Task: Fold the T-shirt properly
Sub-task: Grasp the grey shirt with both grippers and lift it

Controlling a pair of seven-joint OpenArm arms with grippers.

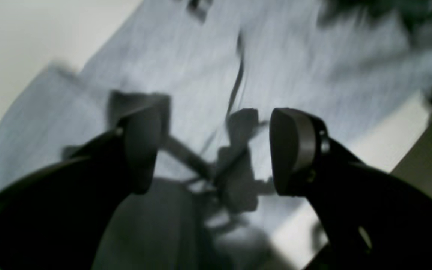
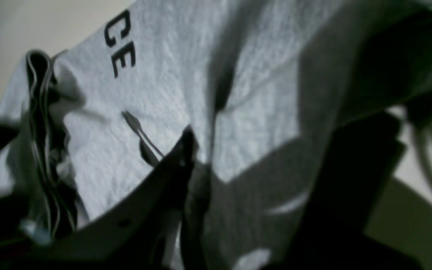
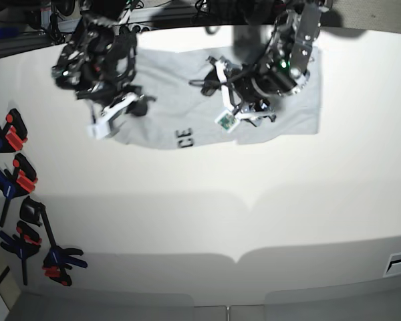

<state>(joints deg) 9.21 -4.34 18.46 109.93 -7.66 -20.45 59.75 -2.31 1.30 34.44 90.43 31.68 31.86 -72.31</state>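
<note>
The light grey T-shirt [image 3: 174, 87] lies spread at the far side of the white table, with the black letters "CE" [image 3: 185, 138] at its near hem. My left gripper [image 3: 230, 100] hangs over the shirt's middle. In the left wrist view it [image 1: 216, 150] stands open above the T-shirt [image 1: 313, 56], with nothing between its fingers. My right gripper [image 3: 120, 110] is at the shirt's left edge. In the right wrist view it [image 2: 197, 161] is shut on a bunched fold of the T-shirt [image 2: 163, 75], and cloth drapes over one finger.
Several black clamps with red and blue handles [image 3: 20, 174] lie along the table's left edge, with more [image 3: 53, 257] nearer the front. The white table [image 3: 254, 200] stretches from the shirt to the front edge. Cables and frame parts line the back.
</note>
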